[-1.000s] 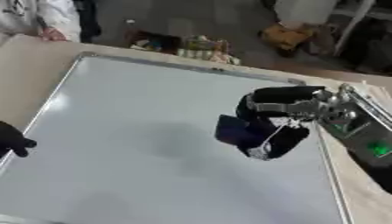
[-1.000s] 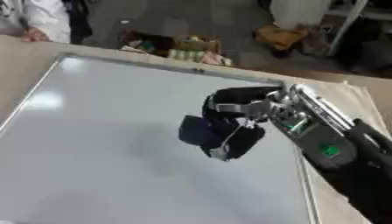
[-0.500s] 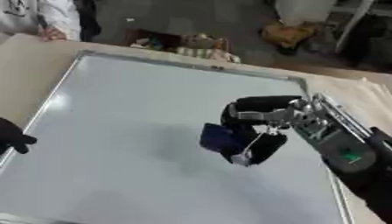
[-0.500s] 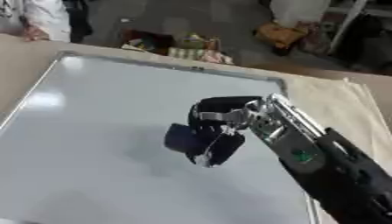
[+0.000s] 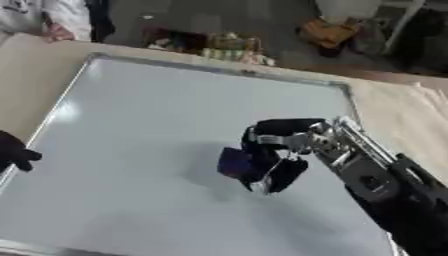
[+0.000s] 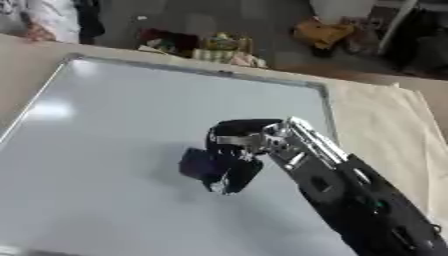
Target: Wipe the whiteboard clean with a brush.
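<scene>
A large whiteboard [image 5: 131,130] with a silver frame lies flat on the table and fills most of both views; its surface shows no marks. My right hand [image 5: 273,152] reaches in from the lower right, fingers curled around a dark blue brush [image 5: 234,162] that is held above the board a little right of its middle. My left hand [image 5: 12,152] shows only as a black shape at the board's left edge, and its fingers cannot be made out.
A beige cloth [image 6: 385,125] covers the table to the right of the board. Behind the far edge the floor holds bags and clutter [image 5: 219,47]. A person in white [image 5: 44,17] stands at the far left corner.
My right hand has carried the brush leftward and toward me across the board, from right of its middle to a little nearer the middle. The left hand has stayed put.
</scene>
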Robot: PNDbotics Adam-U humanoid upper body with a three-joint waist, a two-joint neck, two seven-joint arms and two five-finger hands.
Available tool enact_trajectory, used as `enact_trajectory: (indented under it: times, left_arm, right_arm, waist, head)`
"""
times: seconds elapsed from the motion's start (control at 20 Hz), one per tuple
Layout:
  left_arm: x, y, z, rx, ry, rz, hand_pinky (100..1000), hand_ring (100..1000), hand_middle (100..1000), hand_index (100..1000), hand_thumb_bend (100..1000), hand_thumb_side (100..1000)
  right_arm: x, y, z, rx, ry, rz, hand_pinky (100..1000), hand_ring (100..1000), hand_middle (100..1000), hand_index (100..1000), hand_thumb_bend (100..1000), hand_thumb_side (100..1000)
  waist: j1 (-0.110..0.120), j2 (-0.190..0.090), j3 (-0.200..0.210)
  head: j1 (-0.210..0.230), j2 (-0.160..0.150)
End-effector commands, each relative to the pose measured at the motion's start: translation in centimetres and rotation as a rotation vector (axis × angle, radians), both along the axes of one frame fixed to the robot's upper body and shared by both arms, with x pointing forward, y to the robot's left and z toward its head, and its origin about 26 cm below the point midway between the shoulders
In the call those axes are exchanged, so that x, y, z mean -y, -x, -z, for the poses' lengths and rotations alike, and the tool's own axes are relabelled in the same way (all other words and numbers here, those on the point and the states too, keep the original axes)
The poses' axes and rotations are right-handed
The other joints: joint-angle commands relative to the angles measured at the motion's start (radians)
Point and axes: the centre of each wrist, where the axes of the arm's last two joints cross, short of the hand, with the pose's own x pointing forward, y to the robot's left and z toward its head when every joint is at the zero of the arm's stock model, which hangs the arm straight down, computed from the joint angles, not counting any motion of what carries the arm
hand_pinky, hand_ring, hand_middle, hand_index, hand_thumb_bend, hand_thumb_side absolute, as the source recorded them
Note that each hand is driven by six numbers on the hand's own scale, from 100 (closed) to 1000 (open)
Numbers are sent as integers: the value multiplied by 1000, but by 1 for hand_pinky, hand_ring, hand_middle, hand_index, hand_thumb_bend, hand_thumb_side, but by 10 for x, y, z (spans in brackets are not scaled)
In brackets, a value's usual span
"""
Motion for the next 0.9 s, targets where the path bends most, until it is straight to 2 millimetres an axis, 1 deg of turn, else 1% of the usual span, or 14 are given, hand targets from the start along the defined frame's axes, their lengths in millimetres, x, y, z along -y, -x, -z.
enact_trajectory:
  times: [0.05,0.35,0.4,0.45,0.6,0.7,0.75,0.9]
  left_arm:
    - [2,1,-6,26,-12,6,578,384,457,485,100,919]
    - [2,1,-6,27,-14,8,578,383,457,485,100,919]
    - [2,1,-6,27,-14,8,578,383,457,485,100,919]
    - [2,0,-6,27,-15,9,578,383,457,485,100,919]
    - [3,0,-6,29,-16,11,577,382,457,485,100,919]
    - [3,0,-6,29,-17,11,577,381,457,485,100,918]
    - [3,0,-6,29,-18,12,577,381,457,485,100,918]
    - [3,0,-7,31,-19,13,577,381,457,485,100,917]
  right_arm:
    - [-4,0,-6,11,10,-15,387,377,154,300,100,265]
    - [-13,0,0,-9,22,-36,412,401,178,316,100,270]
    - [-14,0,0,-10,26,-39,420,415,197,331,100,289]
    - [-15,0,1,-10,32,-44,421,417,200,333,100,290]
    - [-17,0,3,-11,52,-67,448,472,285,372,100,272]
    - [-19,-1,5,-8,68,-85,462,507,336,375,100,278]
    - [-20,-1,6,-6,76,-93,464,513,342,373,100,279]
    - [-21,-3,12,-7,100,-112,479,578,429,353,100,290]
  waist:
    - [9,-15,0]
    - [12,-11,2]
    - [12,-11,2]
    - [13,-9,4]
    - [13,-6,7]
    - [13,-3,7]
    - [13,-2,8]
    - [13,1,9]
  head:
    - [8,10]
    - [8,8]
    - [8,7]
    - [7,6]
    - [4,2]
    - [2,-2]
    - [1,-2]
    - [0,-7]
